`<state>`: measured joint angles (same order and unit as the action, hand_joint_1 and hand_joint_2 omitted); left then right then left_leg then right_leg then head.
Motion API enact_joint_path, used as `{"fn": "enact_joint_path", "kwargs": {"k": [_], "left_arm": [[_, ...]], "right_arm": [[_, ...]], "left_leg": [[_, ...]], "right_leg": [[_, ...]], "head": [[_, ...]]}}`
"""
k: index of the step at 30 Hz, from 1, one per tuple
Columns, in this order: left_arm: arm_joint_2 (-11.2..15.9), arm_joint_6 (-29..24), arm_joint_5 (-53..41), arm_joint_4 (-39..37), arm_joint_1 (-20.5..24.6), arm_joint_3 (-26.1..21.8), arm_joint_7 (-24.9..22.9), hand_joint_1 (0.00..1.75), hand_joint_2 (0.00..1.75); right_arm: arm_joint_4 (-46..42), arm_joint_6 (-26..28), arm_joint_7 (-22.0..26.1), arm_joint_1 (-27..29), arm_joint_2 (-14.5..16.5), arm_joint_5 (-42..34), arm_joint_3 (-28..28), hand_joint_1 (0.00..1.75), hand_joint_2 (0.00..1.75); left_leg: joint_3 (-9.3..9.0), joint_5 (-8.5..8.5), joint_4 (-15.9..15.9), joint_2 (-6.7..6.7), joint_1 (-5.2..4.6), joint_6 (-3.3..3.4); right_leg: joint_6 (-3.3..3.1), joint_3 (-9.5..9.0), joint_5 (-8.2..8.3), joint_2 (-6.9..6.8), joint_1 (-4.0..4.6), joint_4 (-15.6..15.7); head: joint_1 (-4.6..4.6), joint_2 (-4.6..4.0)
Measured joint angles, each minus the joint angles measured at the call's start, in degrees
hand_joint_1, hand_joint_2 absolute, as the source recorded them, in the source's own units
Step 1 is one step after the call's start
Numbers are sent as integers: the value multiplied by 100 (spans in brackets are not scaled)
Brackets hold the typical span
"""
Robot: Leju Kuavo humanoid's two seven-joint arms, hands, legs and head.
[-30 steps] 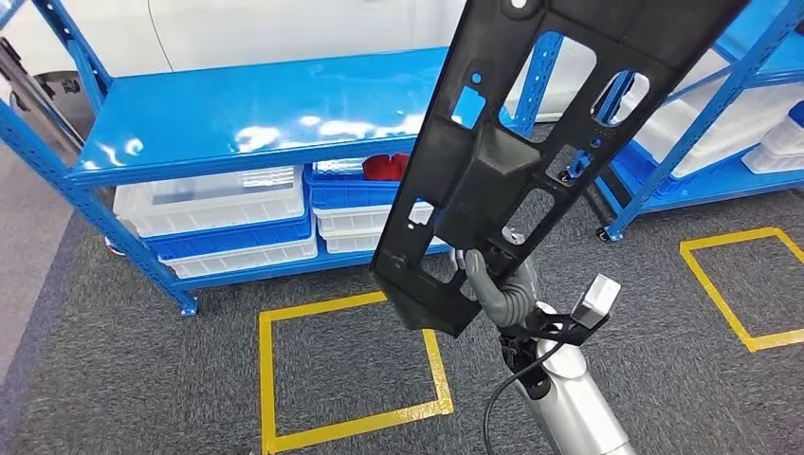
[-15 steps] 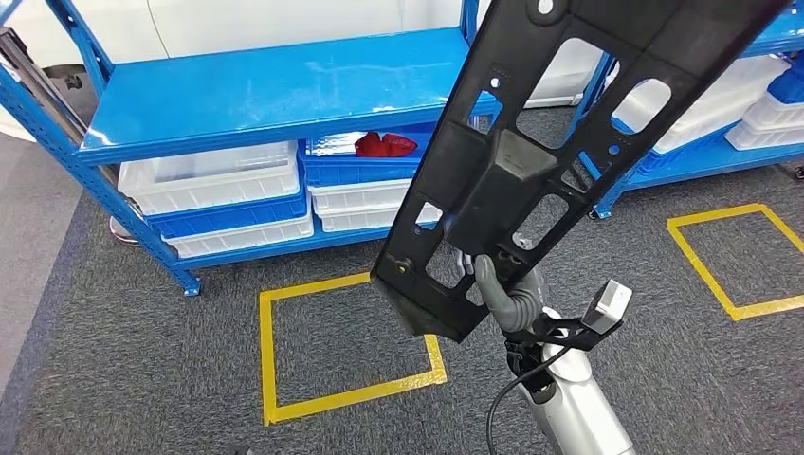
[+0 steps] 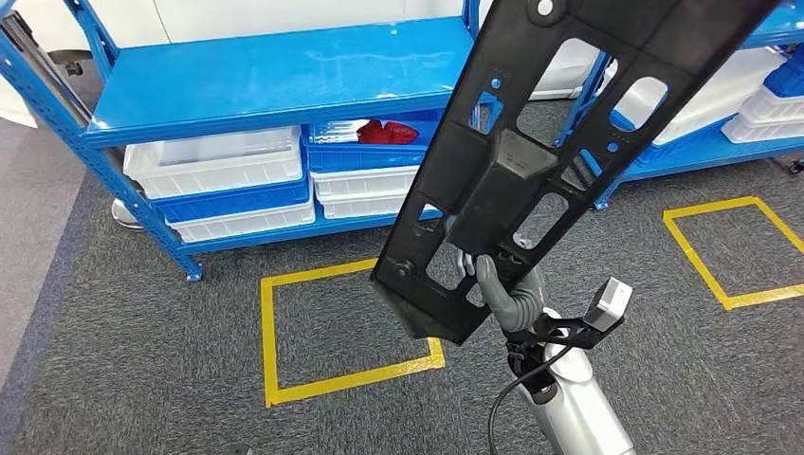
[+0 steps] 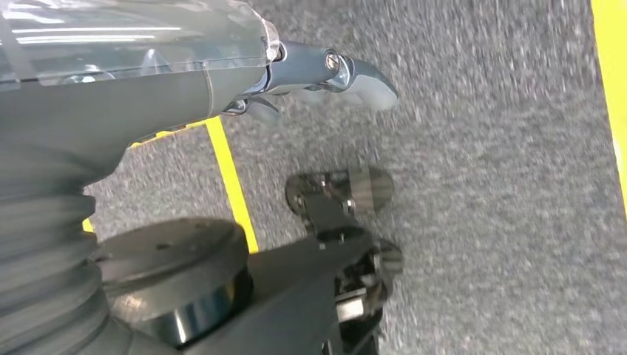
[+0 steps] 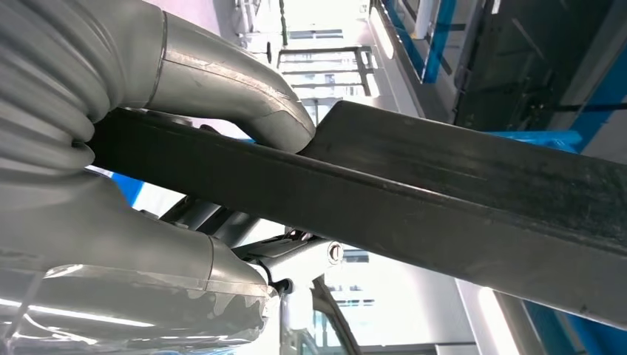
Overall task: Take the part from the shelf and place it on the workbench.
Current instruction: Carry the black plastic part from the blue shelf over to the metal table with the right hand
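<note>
The part [image 3: 517,156] is a long black plastic panel with several cutouts. It rises slantwise from the lower centre to the top right of the head view, in front of the blue shelf [image 3: 275,76]. My right hand [image 3: 502,294] grips its lower end from behind, with the thumb lying against the panel. In the right wrist view the part [image 5: 458,207] is a dark bar clamped between the thumb and the rest of my right hand [image 5: 126,222]. My left hand [image 4: 170,81] hangs over the grey carpet and holds nothing.
The blue shelf holds white bins [image 3: 218,161] and a blue bin with a red item [image 3: 387,133] on its lower level. A second blue rack [image 3: 721,142] stands at the right. Two yellow tape squares [image 3: 270,332] [image 3: 702,265] mark the grey carpet.
The whole picture has shifted, so the camera has moved relative to the shelves. The part stays in my right hand at nearly the same tilt.
</note>
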<state>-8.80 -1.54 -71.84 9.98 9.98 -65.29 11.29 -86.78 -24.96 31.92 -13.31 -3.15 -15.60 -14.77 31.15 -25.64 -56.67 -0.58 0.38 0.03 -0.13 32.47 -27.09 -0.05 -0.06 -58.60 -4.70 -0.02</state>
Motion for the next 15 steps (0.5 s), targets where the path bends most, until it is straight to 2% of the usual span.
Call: {"fn": "enact_joint_path", "kwargs": {"k": [2,4,5,6,7,8,9,10,11,12,14,15], "left_arm": [[-6,-1,0,-1,2,16,1,0,175],[-6,-2,0,-1,-5,25,2,0,175],[-6,-2,0,-1,-10,26,3,0,175],[-6,-2,0,-1,-13,27,3,0,175],[-7,-1,0,-1,-14,29,3,0,175],[-8,0,0,-1,-14,32,3,0,175],[-7,1,0,-1,-14,34,3,0,175],[-6,2,0,0,-15,37,3,0,175],[-4,3,0,0,-15,38,3,0,175],[-2,3,0,1,-15,38,3,0,175],[-1,2,0,1,-10,40,3,0,175],[-1,1,1,1,-8,41,3,0,175]], "right_arm": [[5,-37,-64,0,-2,-66,43,175,175],[21,-55,-105,9,-3,-99,70,175,175],[34,-63,-124,17,-3,-105,78,175,175],[45,-69,-138,22,-4,-107,83,175,175],[55,-75,-150,23,-4,-108,91,175,175],[60,-79,-155,20,-4,-110,100,175,175],[61,-80,-156,15,-4,-114,108,175,175],[60,-83,-156,9,-4,-118,114,175,175],[60,-86,-156,6,-4,-126,117,175,175],[59,-90,-156,10,-6,-134,120,175,175],[54,-94,-157,27,-12,-156,131,175,175],[47,-97,-157,30,-15,-164,138,175,175]], "left_leg": [[23,54,52,-51,21,73],[69,78,48,-107,17,96],[91,84,36,-142,16,97],[112,87,17,-177,19,93],[129,85,-7,-213,22,84],[141,77,-38,-252,25,70],[153,65,-70,-286,18,44],[167,54,-105,-320,5,13],[178,50,-129,-360,-9,-21],[186,53,-139,-402,-23,-54],[197,54,-143,-494,-19,-118],[215,2,-189,-462,-8,-151]], "right_leg": [[53,210,-291,9,-17,-446],[96,557,-641,9,-42,-1196],[115,673,-706,7,-58,-1456],[131,694,-665,1,-76,-1519],[145,600,-521,-21,-95,-1348],[155,408,-315,-90,-112,-985],[157,212,-173,-216,-107,-600],[134,69,-69,-313,-96,-290],[103,-1,-30,-380,-79,-110],[64,8,-43,-387,-59,-70],[-26,57,7,-260,-54,-59],[-71,73,35,-202,-57,-47]], "head": [[0,0],[0,0],[0,0],[0,0],[0,0],[0,0],[0,0],[-1,0],[-1,0],[-1,0],[-1,0],[-1,0]]}}
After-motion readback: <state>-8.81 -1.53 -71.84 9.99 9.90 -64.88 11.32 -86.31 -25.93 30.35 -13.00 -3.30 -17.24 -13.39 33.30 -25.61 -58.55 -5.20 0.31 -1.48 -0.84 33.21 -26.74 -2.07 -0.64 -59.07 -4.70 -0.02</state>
